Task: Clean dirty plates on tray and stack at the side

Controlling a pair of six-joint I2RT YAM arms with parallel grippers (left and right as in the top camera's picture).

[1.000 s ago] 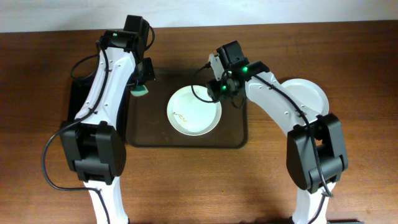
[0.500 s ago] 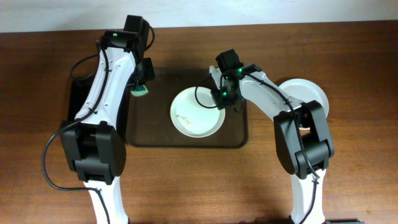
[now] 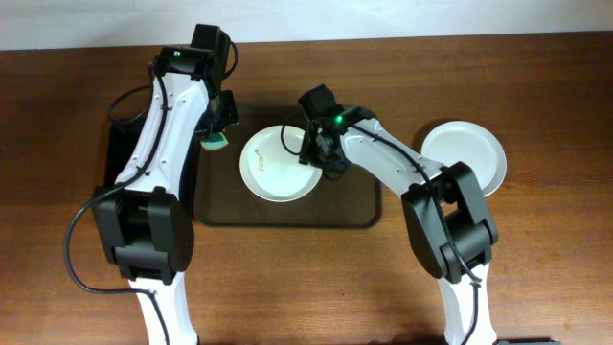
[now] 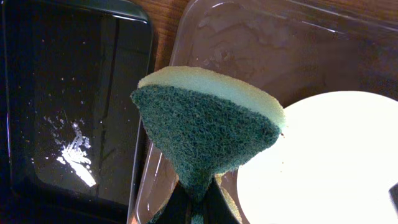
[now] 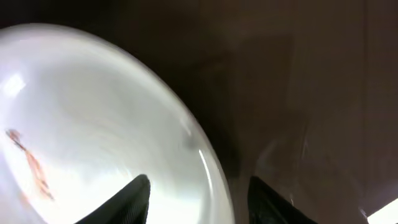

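Since a second ago the glossy white round plate, marked with a thin brown squiggle, has slid leftward across the dark brown rectangular tray, and the right gripper has travelled with it. The left arm and what it carries have kept their place.

Nearest the left edge of the brown wooden desk lies the small black rectangular tray. It is shiny, with a few pale specks on its floor, and in the overhead view it is largely hidden under the left arm. Just beside it, short side to long side, sits the dark brown tray, about midway along the desk and nearer the far edge than the near one.

The left gripper hangs over the far-left corner of that tray. Its jaws pinch the narrow end of a green-and-yellow sponge, with the rough green face toward the wrist camera and the pale yellow layer behind. The sponge is just beside the plate's rim; it is held clear of the tray floor.

The smudged plate rests on the left-centre of the brown tray. At its right-hand rim the right gripper stands with jaws spread. One finger is over the plate's inner surface, the other is over the bare tray, and the rim lies between them.

Toward the right edge of the desk, off the tray and near its right side without touching it, a second white round plate lies on the wood.
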